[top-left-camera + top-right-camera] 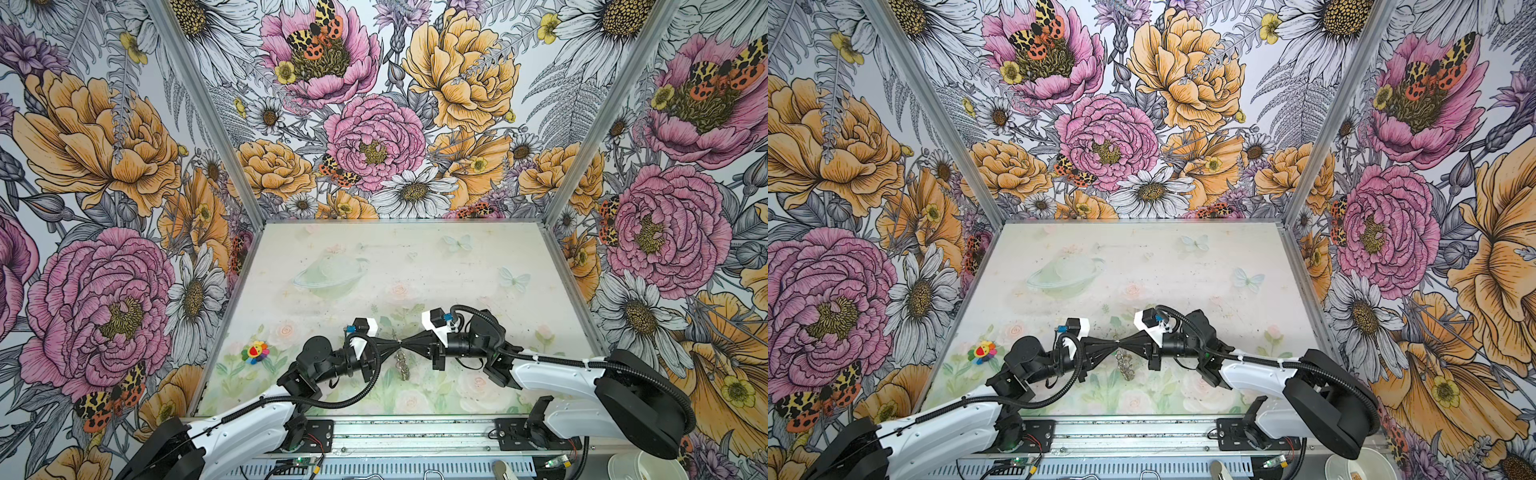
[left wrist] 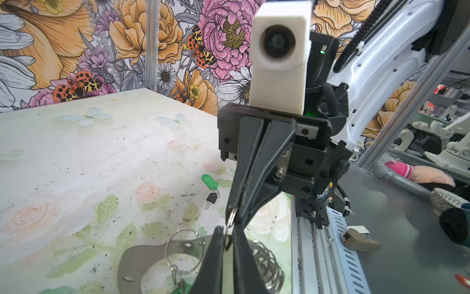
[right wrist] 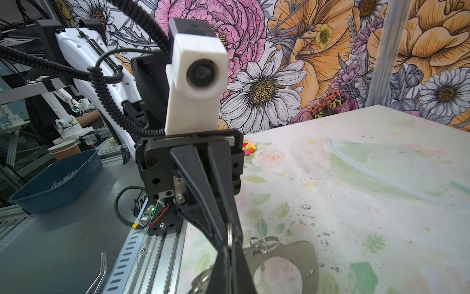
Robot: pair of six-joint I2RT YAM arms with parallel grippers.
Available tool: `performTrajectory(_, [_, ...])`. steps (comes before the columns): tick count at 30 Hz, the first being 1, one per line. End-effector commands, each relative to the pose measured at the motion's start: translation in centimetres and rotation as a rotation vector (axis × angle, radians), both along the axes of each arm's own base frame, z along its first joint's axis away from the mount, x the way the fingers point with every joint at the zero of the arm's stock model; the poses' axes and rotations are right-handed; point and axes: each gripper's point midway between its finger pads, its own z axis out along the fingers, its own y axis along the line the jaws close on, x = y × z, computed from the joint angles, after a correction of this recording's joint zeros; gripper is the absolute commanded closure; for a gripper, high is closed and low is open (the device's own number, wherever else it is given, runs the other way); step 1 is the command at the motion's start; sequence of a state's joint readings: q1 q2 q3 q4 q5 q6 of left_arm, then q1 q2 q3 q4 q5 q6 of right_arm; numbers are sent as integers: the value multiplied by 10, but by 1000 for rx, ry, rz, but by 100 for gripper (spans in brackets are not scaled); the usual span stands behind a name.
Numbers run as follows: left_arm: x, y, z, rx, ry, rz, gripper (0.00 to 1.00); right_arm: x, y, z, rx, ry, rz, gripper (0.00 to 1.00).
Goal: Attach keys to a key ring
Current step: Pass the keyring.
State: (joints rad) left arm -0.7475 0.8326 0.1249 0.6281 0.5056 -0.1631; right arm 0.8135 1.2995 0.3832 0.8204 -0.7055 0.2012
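The key ring (image 1: 402,368) is at the table's (image 1: 374,266) near middle (toy flower (image 1: 255,352) well left).

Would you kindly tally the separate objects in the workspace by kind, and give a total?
Key ring plate: 1
Green-tagged keys: 2 (one lying on the table, one partly out of frame by the plate)
Flower toy: 1
Total: 4

Table (image 1: 415,266): pale floral print, dark specks and scuffs. Flower toy (image 1: 255,352) lies near the left edge. One key (image 2: 211,187) with green tag lies flat, seen from the left wrist.
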Motion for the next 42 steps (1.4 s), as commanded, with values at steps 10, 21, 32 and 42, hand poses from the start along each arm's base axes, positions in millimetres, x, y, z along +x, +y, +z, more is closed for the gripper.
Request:
performTrajectory(10, [5,-7,8,82,-56,11,100,4,-6,-4,-98,-52,-36,99])
performTrajectory(21, [4,-22,-3,293,-105,-17,100,12,-37,-17,-420,-145,-108,87])
performTrajectory(32, [-8,-27,-4,304,-98,-88,100,2,-37,5,-367,-194,-70,86])
performTrajectory(42, [-12,-29,-5,301,-91,-112,100,-2,-33,13,-356,-213,-55,84])
